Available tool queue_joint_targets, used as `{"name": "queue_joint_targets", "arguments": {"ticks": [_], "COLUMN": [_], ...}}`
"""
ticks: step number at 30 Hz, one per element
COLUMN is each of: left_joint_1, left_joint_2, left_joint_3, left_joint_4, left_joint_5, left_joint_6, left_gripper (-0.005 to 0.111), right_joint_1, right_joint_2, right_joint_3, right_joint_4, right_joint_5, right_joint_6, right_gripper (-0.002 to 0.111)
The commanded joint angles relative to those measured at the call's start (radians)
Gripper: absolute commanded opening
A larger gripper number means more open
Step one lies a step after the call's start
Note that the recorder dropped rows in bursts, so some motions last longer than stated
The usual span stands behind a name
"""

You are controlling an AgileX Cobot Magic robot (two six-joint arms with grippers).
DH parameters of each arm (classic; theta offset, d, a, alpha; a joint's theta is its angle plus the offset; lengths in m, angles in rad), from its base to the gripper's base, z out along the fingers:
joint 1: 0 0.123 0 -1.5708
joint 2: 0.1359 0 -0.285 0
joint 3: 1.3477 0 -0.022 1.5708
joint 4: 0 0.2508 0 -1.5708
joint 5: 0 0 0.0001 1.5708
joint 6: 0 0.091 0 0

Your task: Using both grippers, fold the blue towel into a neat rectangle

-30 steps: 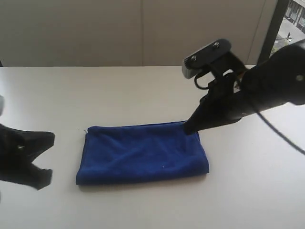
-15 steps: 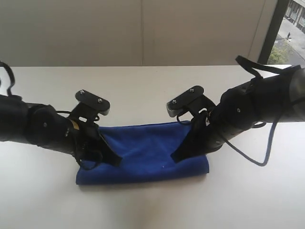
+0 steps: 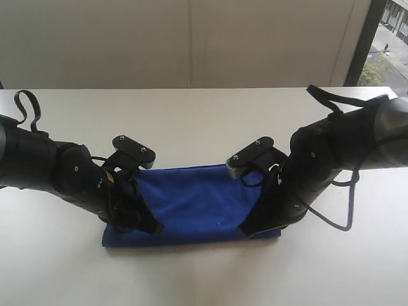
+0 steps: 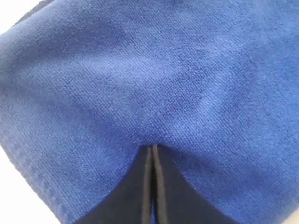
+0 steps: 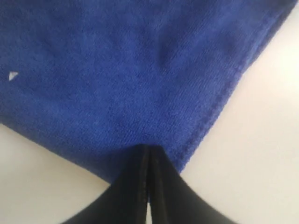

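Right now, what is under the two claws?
The blue towel lies under the left claw and the right claw, both shut, tips on the cloth. The white table beneath that spot is covered.

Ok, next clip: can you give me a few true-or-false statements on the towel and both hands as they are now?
1. The left hand and the right hand both have their tips down on the blue towel. True.
2. The left hand is wide open. False: its fingers are shut together.
3. The towel lies on a white table. True.
4. The right hand rests at the towel's middle. False: it is close to a hemmed edge, with bare table beside it.
5. The towel hangs in the air. False: it lies flat.
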Motion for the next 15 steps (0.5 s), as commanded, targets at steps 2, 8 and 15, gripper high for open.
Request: {"name": "queue_joint_targets", "arguments": {"ticks": [2,8,15], "left_joint_1": [-0.005,-0.005,-0.005], "left_joint_2": [0.015,0.007,-0.133], "left_joint_3": [0.006,0.006,-0.046], "left_joint_4": [-0.005,-0.003,-0.003], "left_joint_5": [0.085,0.105,0.08], "left_joint_6": [0.027,0.029,0.029], "left_gripper": [0.0,0.0,0.0], "right_joint_1": [0.0,0.0,0.0], "right_joint_2": [0.031,-0.008,-0.083], "right_joint_3": [0.005,-0.023,-0.182], "right_joint_4": [-0.033,-0.059,-0.077], "right_joint_5": [0.058,0.052,0.062], "right_joint_6": [0.003,0.003,0.005], "right_gripper": [0.0,0.0,0.0]}}
